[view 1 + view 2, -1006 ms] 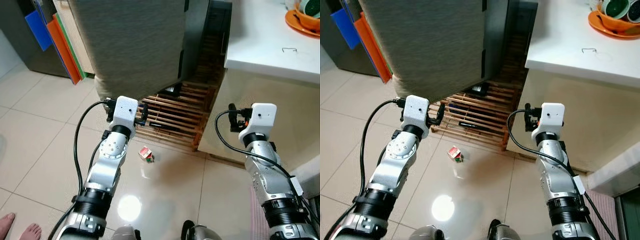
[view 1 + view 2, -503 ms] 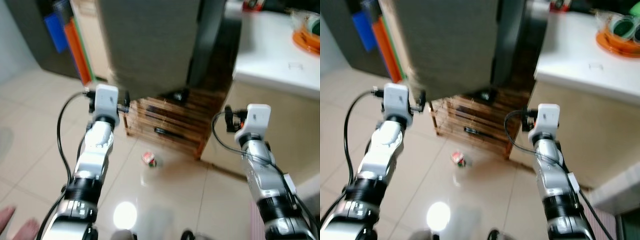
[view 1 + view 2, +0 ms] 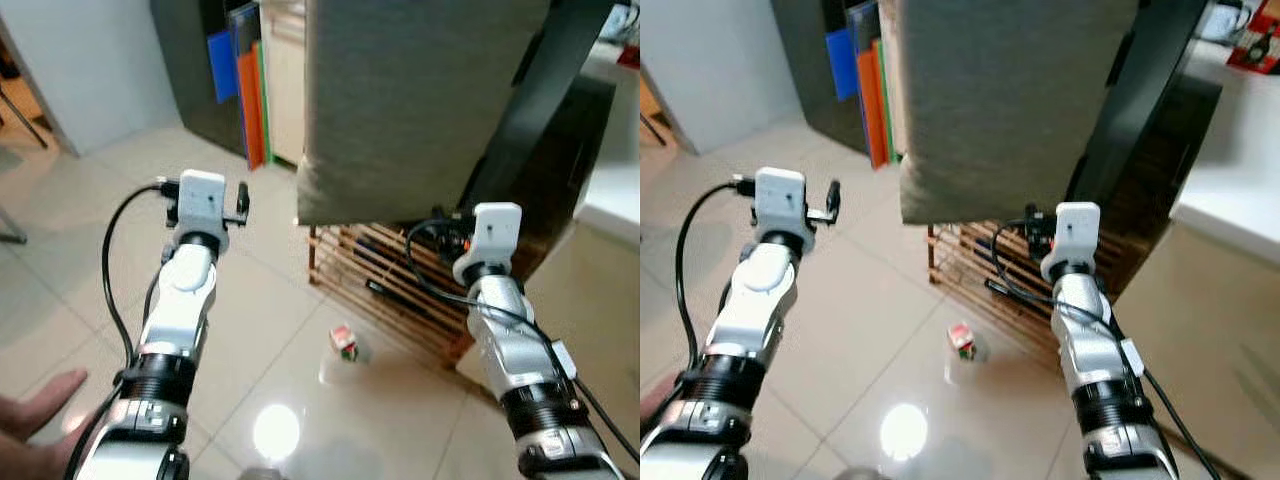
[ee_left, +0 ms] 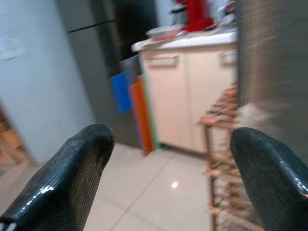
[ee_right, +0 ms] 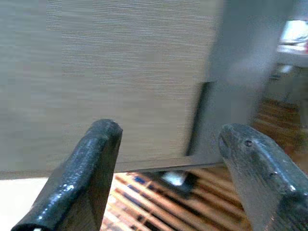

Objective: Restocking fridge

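Note:
A small red, green and white carton (image 3: 343,342) lies on the tiled floor in front of a wooden slatted rack (image 3: 400,290). Both my arms are raised in front of me, well above the floor. The left gripper (image 4: 171,142) is open with nothing between its fingers and looks towards a tall dark grey fridge (image 4: 91,72). The right gripper (image 5: 171,132) is open and empty too, facing a big grey woven panel (image 3: 420,100) above the rack. The carton sits low between my left arm (image 3: 190,290) and right arm (image 3: 500,320).
Blue, orange and green boards (image 3: 245,85) lean against a cream cabinet (image 4: 192,96) beside the fridge. A white counter (image 3: 1230,190) stands at the right. A person's hand (image 3: 35,415) reaches in at the lower left. Open tiled floor (image 3: 80,230) lies to the left.
The whole view has swung left: the counter has slid to the right edge, and the fridge and a pale wall have come in. A person's hand now shows low left. Both grippers stay open.

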